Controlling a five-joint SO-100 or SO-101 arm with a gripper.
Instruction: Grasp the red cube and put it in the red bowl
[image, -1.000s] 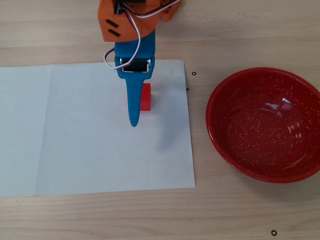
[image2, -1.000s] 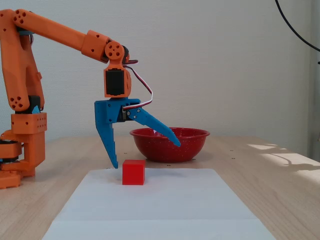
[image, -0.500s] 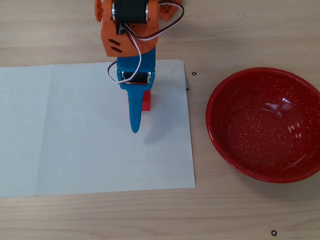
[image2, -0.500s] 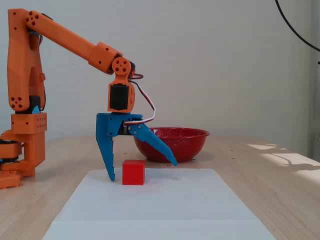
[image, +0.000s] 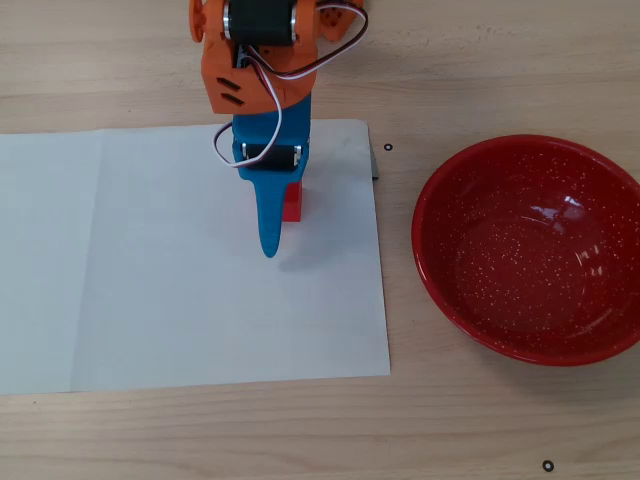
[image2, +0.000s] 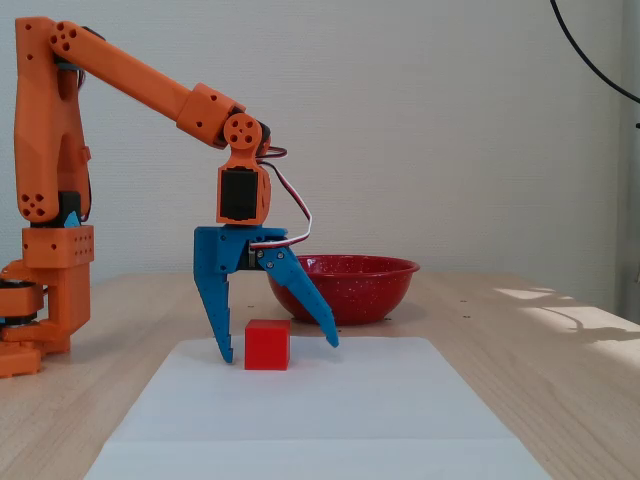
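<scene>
The red cube (image2: 267, 345) sits on a white paper sheet (image2: 300, 420). In the overhead view the cube (image: 293, 205) is partly hidden under the blue gripper and peeks out on its right side. My gripper (image2: 279, 348) is open and lowered to the sheet. In the fixed view its two blue fingers stand either side of the cube, without touching it. In the overhead view the gripper (image: 270, 215) points down the picture. The red bowl (image: 421, 230) is empty, to the right of the sheet. In the fixed view the bowl (image2: 350, 285) stands behind the gripper.
The orange arm base (image2: 45, 260) stands at the left of the fixed view. The paper sheet (image: 150, 260) covers the left and middle of the wooden table (image: 480, 60). Small black dots (image: 388, 148) mark the wood.
</scene>
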